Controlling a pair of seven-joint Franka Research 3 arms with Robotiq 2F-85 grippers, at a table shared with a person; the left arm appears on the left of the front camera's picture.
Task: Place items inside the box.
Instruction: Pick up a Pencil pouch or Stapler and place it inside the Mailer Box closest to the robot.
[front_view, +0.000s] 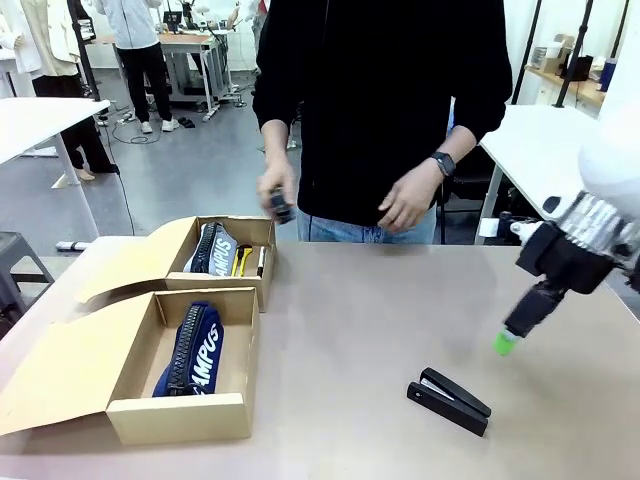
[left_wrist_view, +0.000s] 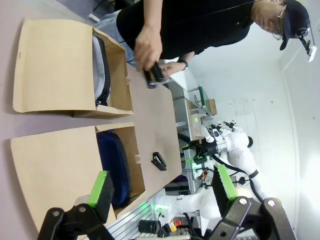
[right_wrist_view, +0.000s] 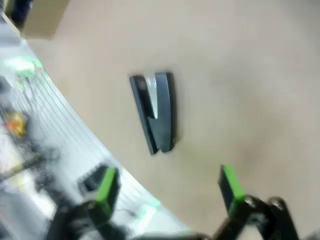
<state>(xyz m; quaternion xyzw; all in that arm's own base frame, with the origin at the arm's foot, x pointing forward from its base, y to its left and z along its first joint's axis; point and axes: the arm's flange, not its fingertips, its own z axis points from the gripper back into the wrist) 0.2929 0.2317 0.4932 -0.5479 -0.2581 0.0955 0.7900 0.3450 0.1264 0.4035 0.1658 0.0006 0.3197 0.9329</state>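
A black stapler (front_view: 449, 401) lies on the table at the front right, also seen as the stapler (right_wrist_view: 155, 112) ahead of my open right gripper (right_wrist_view: 169, 187). That right gripper (front_view: 507, 341) hovers above and to the right of it, touching nothing. The person's hand holds a second black stapler (front_view: 281, 207) above the far box (front_view: 262, 285). That box contains a light grey "CAMPUS" pouch (front_view: 212, 248), a yellow knife (front_view: 242, 259) and a pen (front_view: 260, 262). The near box (front_view: 180, 418) holds a navy pouch (front_view: 192, 348). My left gripper (left_wrist_view: 162, 187) is open and empty, high up and off to the side of the boxes.
Both boxes have their lids (front_view: 60, 365) folded open to the left. The person stands at the table's far edge, the other hand (front_view: 405, 200) empty. Bare tabletop (front_view: 380, 310) lies between the boxes and the stapler.
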